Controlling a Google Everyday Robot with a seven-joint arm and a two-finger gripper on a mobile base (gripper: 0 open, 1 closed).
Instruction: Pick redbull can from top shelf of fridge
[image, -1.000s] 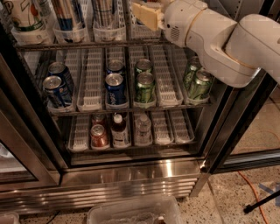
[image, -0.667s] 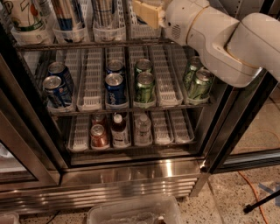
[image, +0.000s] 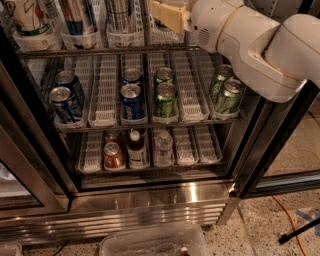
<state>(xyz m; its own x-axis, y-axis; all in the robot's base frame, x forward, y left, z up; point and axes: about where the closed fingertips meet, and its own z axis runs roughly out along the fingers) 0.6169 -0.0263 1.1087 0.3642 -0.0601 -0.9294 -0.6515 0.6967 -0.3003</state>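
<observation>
The fridge (image: 150, 200) stands open in front of me, with its top shelf (image: 100, 51) running along the top of the view. The redbull can (image: 79, 15) stands in a clear lane tray at the shelf's left; only its blue-and-silver lower body with a red mark shows. A silver-striped tall can (image: 118, 10) stands one lane to its right. My gripper (image: 167, 15), a tan piece on the white arm (image: 250, 45), is at top-shelf height. It is right of both cans and apart from the redbull can.
The middle rack holds short blue cans (image: 132, 100) and green cans (image: 166, 97), with more green cans (image: 227, 92) under the arm. Small bottles (image: 135, 147) stand on the lower rack. A clear plastic bin (image: 150, 242) and an orange cable (image: 290, 220) lie on the floor.
The gripper has edged slightly upward at the top shelf. The cans have not moved.
</observation>
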